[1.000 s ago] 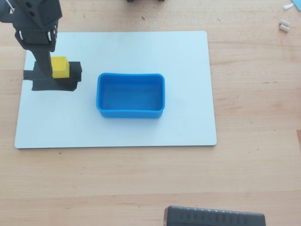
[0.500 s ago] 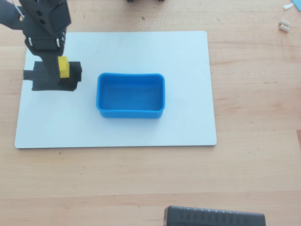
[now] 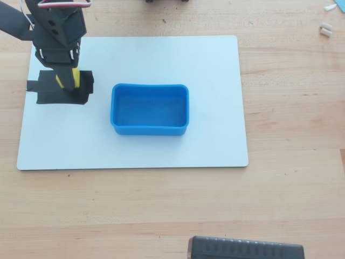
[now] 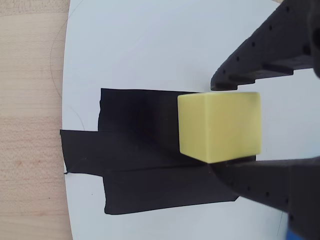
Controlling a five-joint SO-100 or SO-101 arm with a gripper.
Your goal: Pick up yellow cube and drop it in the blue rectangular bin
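The yellow cube (image 4: 220, 127) sits between my gripper's (image 4: 218, 129) two black fingers, over the black tape patch (image 4: 135, 150). Both fingers press against the cube's sides. I cannot tell whether it rests on the patch or hangs just above it. In the overhead view the gripper (image 3: 68, 82) is at the left end of the white board, and only slivers of the cube (image 3: 77, 79) show beside the finger. The blue rectangular bin (image 3: 150, 130) stands empty in the middle of the board, to the right of the gripper.
A white board (image 3: 215, 65) lies on the wooden table and carries the black tape patch (image 3: 48, 93) and the bin. A black device (image 3: 245, 249) sits at the table's near edge. Small white bits (image 3: 325, 29) lie at the far right.
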